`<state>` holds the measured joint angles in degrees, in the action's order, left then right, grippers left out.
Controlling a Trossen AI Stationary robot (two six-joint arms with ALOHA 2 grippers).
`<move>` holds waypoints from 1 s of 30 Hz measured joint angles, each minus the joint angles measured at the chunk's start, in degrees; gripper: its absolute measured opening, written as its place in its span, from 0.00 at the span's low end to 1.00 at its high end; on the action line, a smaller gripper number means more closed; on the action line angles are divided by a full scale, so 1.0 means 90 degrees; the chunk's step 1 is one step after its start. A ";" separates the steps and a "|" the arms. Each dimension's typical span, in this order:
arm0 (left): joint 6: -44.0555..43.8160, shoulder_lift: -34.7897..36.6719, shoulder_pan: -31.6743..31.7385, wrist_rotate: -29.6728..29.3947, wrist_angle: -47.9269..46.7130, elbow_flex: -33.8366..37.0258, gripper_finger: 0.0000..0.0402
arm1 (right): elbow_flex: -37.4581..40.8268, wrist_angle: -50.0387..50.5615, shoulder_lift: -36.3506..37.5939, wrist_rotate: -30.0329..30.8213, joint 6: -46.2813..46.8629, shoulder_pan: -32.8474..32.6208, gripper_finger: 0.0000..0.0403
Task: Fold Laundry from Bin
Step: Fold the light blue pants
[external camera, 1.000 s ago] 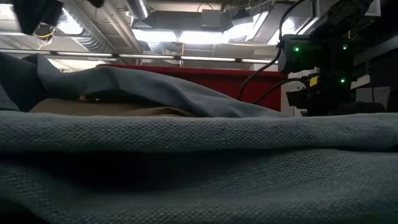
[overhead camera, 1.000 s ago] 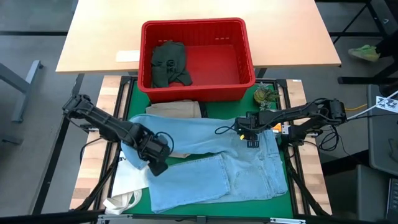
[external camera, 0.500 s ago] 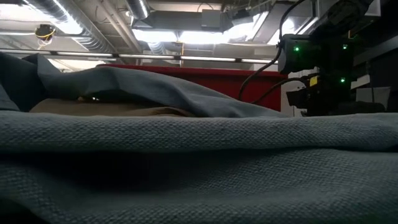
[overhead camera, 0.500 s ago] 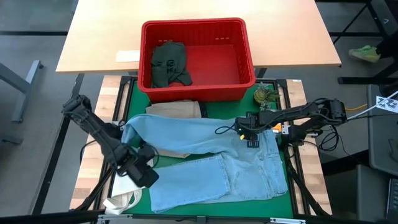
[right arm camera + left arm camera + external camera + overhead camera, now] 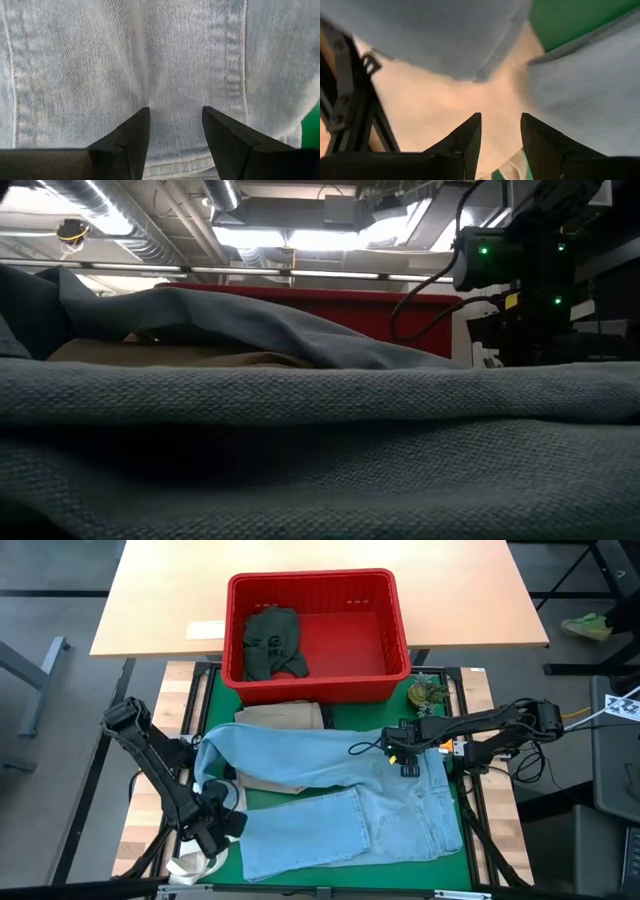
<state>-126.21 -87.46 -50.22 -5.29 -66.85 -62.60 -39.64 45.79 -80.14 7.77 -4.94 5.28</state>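
jeans: light blue jeans (image 5: pixel 335 795) spread flat on green counter mat (image 5: pixel 455 855), in front of bin
bin: red bin (image 5: pixel 400 640) at counter's far side, dark green piece (image 5: pixel 271 640) inside
khaki: tan trousers (image 5: pixel 280 716) between bin and jeans, partly covered
left tool: left tool (image 5: pixel 222 827) open, empty, over white tote bag (image 5: pixel 200 862) beside jeans' left edge
right tool: right tool (image 5: pixel 408 761) open, fingers (image 5: pixel 131 140) just above jeans' waist area, gripping nothing

Robotics lab or workshop: bare ceiling ducts (image 5: pixel 150 240) and strip lights above a green-topped metal-framed table (image 5: pixel 455 795), wooden bench (image 5: pixel 470 590) just behind it.
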 joint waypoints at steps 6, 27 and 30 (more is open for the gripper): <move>-0.0423 -0.0172 -0.0124 0.0006 0.0257 0.0382 0.33 | 0.0000 0.0006 0.0046 0.0003 -0.0002 0.0000 0.46; -0.0264 -0.0175 -0.0119 -0.0558 0.1312 0.1505 0.33 | -0.0012 0.0097 0.0046 0.0005 -0.0009 0.0000 0.46; -0.0248 -0.0175 -0.0119 -0.0662 0.1312 0.1505 0.33 | -0.0012 0.0096 0.0046 0.0005 -0.0009 0.0000 0.46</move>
<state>-128.44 -89.03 -51.29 -11.24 -55.05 -49.06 -39.75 46.65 -79.72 7.81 -5.02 5.28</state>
